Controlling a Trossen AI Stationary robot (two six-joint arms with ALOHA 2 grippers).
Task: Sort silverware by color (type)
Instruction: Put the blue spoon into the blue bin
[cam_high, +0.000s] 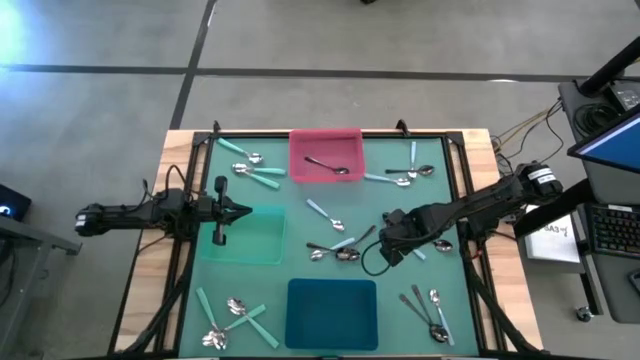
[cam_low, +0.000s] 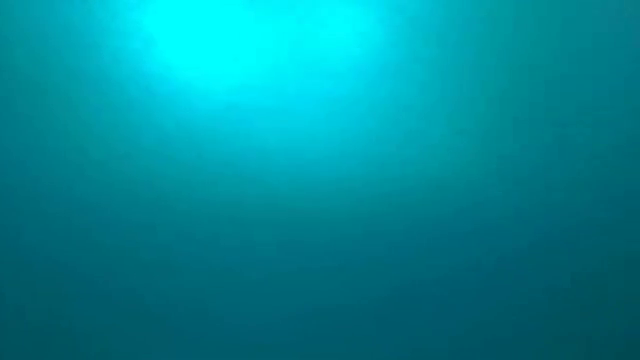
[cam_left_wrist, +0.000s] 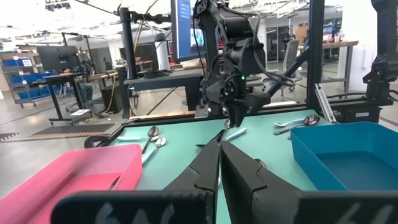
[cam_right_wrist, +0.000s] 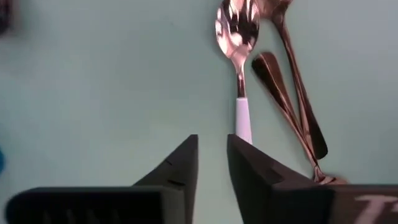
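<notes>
Spoons lie in loose groups on the teal mat: mint-handled ones at the far left (cam_high: 250, 165) and near left (cam_high: 235, 320), two plain metal ones and a pale-blue-handled one at the near right (cam_high: 430, 310), and a mixed group in the middle (cam_high: 335, 248). One dark spoon (cam_high: 330, 165) lies in the pink tray (cam_high: 300, 145). My right gripper (cam_high: 385, 245) points down over the middle group, fingers a little apart (cam_right_wrist: 212, 144), beside a pale-blue-handled spoon (cam_right_wrist: 238, 56) and two plain metal spoons (cam_right_wrist: 292, 93). My left gripper (cam_high: 243, 210) is shut and empty (cam_left_wrist: 219, 149) over the green tray's far edge. My right gripper comes from above, pointing down. The free end of the pale-blue handle (cam_right_wrist: 244, 127) runs under one finger (cam_right_wrist: 261, 168). Nothing lies between the two fingers, and I cannot tell whether that finger touches the handle.
The blue tray (cam_high: 332, 312) stands at the near middle and the green tray at the left. More spoons lie at the far right (cam_high: 405, 176), and one pale-blue spoon (cam_high: 325, 215) lies near the middle. A dark frame (cam_high: 455, 150) rims the mat.
</notes>
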